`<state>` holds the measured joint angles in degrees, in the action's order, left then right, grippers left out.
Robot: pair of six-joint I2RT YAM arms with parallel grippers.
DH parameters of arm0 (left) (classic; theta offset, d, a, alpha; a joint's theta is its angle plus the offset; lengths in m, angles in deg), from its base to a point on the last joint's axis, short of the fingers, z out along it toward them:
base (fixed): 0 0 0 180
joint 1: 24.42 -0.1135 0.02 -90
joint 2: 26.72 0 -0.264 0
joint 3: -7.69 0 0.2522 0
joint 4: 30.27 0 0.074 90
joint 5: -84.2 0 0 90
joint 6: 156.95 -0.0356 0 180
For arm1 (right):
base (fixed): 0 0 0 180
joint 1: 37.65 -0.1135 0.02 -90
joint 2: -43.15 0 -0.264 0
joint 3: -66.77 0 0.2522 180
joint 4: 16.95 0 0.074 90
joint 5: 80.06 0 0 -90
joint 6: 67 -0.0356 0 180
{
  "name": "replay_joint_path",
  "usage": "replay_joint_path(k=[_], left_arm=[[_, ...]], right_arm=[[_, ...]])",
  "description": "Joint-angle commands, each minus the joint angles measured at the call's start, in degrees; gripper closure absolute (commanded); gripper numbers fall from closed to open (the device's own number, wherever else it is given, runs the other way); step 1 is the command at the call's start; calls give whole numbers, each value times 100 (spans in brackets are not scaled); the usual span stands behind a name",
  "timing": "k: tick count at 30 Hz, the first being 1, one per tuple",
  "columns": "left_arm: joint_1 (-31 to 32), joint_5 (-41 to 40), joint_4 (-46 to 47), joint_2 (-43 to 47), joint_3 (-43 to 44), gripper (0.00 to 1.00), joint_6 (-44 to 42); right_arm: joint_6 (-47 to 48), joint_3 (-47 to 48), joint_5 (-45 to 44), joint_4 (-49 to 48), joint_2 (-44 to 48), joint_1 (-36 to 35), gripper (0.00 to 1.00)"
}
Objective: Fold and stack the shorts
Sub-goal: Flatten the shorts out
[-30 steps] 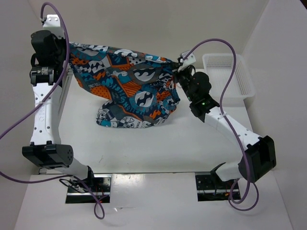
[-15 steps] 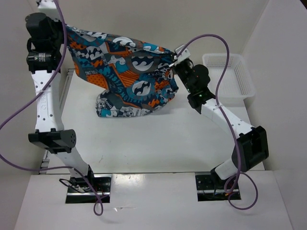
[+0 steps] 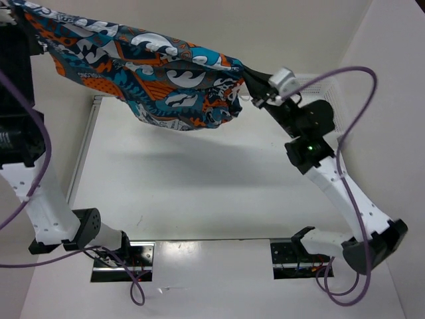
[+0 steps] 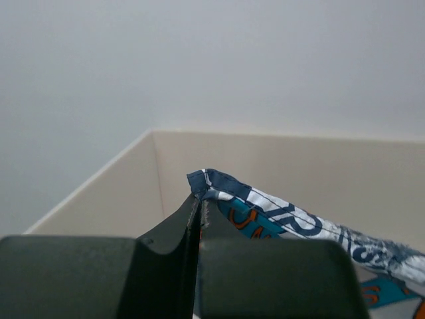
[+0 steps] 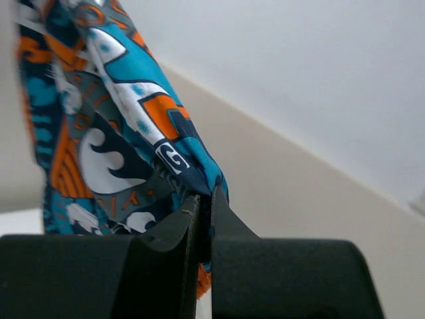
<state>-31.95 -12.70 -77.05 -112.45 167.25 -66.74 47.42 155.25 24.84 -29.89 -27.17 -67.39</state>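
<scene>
The shorts (image 3: 153, 73) hang in the air above the white tabletop (image 3: 199, 193), stretched like a sagging banner from far left to centre right; soft printed cloth in orange, teal and grey with white wave shapes, bunching into loose folds along the lower edge; left tool (image 4: 199, 201) pinched flat on a navy hemmed corner with white stitching; right tool (image 5: 204, 198) clamped on a gathered, creased edge; both black and blunt, pressed tight on fabric.

The shorts (image 3: 159, 73) have lifted clear of the table (image 3: 199, 193) — stretched wider between the raised left claw (image 4: 199, 203) and right claw (image 5: 206, 198).
</scene>
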Motion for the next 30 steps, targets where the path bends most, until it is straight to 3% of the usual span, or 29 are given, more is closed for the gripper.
replay_joint_path(k=[1,7,10,16,20,23,30], left_arm=[[-29,-348,217,101,561,100,-21],[-29,-505,322,-171,1381,100,-21],[-29,-357,252,-329,1381,100,-21],[-29,389,59,-952,1171,100,-21],[-29,1057,6,-1594,934,100,-21],[-29,1190,-47,-2174,784,100,-21],[655,876,-100,-3675,809,100,-21]], right_arm=[[-927,-53,1398,200,597,21,100],[-2142,-54,2157,287,879,21,100],[-2144,-176,2158,744,933,21,100],[-2355,-747,1465,929,924,21,100],[-1916,-1142,884,991,573,21,100],[-1608,-1380,139,1044,196,21,100],[-1582,-1715,-952,842,-683,407,100]])
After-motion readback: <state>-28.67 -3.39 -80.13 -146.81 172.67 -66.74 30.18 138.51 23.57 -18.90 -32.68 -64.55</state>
